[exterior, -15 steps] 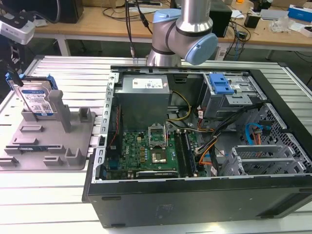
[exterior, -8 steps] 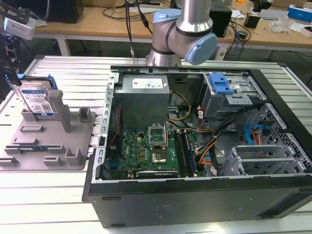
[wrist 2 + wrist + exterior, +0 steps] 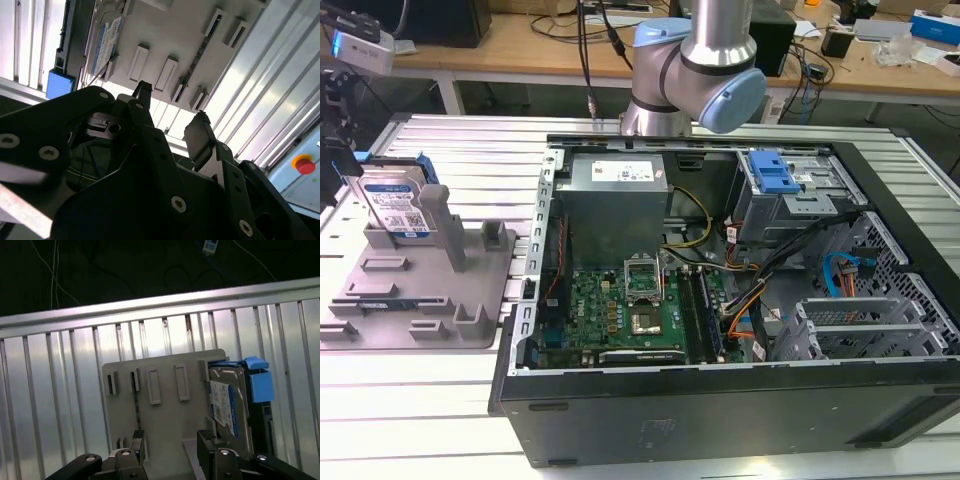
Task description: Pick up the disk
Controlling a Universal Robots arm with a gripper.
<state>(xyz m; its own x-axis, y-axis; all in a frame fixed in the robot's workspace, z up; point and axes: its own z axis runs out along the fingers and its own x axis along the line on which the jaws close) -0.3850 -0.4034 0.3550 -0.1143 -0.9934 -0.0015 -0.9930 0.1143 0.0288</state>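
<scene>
Disk (image 3: pixel 395 205) standing on edge in a slot of the grey tray (image 3: pixel 470 330), at the exterior view's left, beside the open computer case (image 3: pixel 720 420) on the slatted table (image 3: pixel 420 400). Gripper (image 3: pixel 171 442) (image 3: pixel 172 107), seen in both wrist views, near the tray, spread wide, gripping nothing, clear of the disk.
</scene>
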